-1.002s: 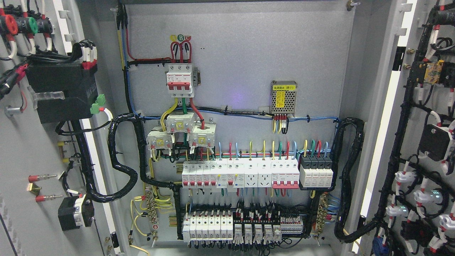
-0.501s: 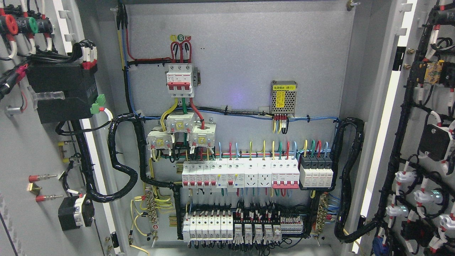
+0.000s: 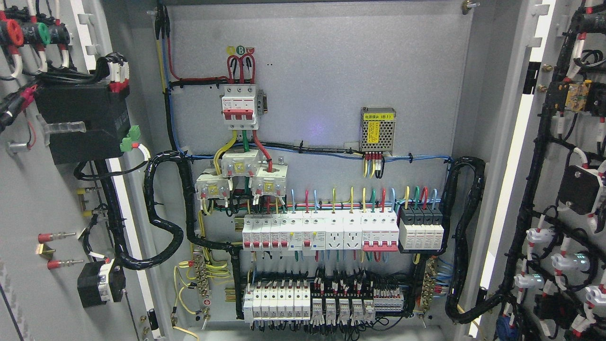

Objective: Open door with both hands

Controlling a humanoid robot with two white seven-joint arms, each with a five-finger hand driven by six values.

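standing wide open, the left door (image 3: pixel 28 199) and the right door (image 3: pixel 568 189) swing out at each side of the grey cabinet (image 3: pixel 331 71). no robot hand shows, so nobody can tell how the fingers are. rows of white switches (image 3: pixel 322 232) sit low on the back plate, with a small metal box (image 3: pixel 378 129) above and fat black cable bundles (image 3: pixel 161 222) curling beside them.

I see the left door (image 3: pixel 33 199) swung left, the right door (image 3: pixel 568 189) swung right, and the back panel (image 3: pixel 322 80) between them, breakers (image 3: pixel 319 231) low on it.
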